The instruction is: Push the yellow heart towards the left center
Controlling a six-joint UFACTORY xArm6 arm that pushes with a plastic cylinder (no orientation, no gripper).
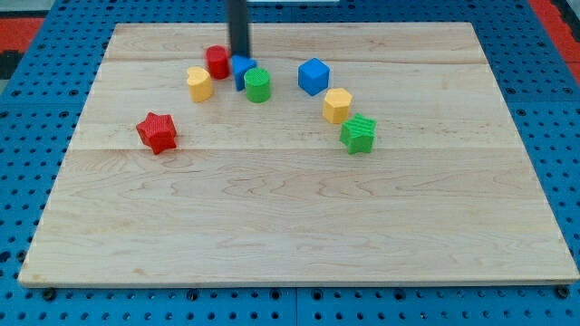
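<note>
The yellow heart (199, 83) sits on the wooden board (290, 217) at the upper left. My tip (239, 57) stands up and to the right of it, a short gap away, between a red cylinder (217, 62) and a small blue block (244, 71) whose shape I cannot make out. The tip seems to touch the blue block's top edge. A green cylinder (257, 84) lies just right of the blue block.
A red star (157, 132) lies below and left of the yellow heart. A blue cube (314, 76), a yellow hexagon (337, 105) and a green star (358, 134) run down to the right of centre.
</note>
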